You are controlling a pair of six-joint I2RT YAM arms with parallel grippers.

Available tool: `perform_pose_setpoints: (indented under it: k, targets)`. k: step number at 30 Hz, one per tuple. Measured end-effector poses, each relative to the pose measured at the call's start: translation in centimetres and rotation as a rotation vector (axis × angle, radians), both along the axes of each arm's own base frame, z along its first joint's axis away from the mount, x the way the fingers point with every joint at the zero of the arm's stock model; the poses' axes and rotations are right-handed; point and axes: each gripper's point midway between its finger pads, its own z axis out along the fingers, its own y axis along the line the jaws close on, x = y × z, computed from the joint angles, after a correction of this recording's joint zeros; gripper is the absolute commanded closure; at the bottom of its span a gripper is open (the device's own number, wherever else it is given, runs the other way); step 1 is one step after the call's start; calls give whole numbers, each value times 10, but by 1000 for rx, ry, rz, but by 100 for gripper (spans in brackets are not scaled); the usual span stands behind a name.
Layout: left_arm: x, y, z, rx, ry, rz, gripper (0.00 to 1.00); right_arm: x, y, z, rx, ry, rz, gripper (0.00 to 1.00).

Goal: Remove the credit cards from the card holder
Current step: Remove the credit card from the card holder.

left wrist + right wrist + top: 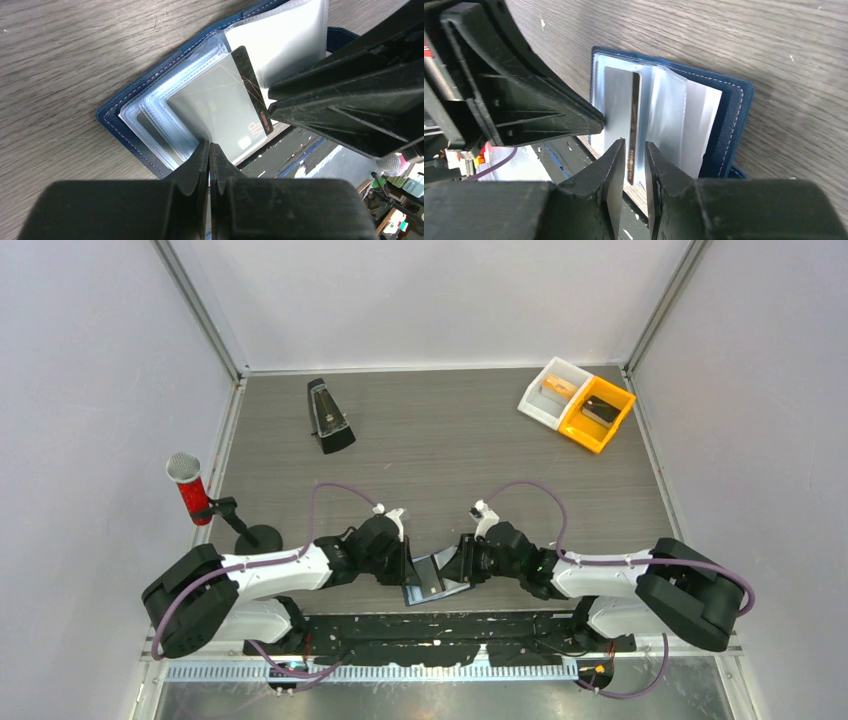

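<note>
The left claw [209,150] is clenched tight, its tips set against the near edge of the silver card [215,110] just ahead of it; whether they pinch it I cannot tell. The card holder [120,127] lies open on the table [450,440] between the two claws, its clear sleeves [285,40] fanned up. The right claw [634,146] stands slightly released, jaws straddling the dark-striped end of the same silver card
</note>
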Motion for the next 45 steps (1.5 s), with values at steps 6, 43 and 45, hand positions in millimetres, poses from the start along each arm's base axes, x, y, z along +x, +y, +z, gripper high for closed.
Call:
perform_pose_setpoints:
  k: [6, 43, 45]
  targets:
    - [0, 0, 0, 1, -1, 0, 97, -2, 0, -14, -22, 29, 25, 72]
    - [-1, 4, 21, -14, -32, -3, 66, 17, -32, 48, 152, -77, -20, 95]
    - [3, -1, 38, -49, -63, -4, 62, 16, -35, 51, 149, -84, -25, 95]
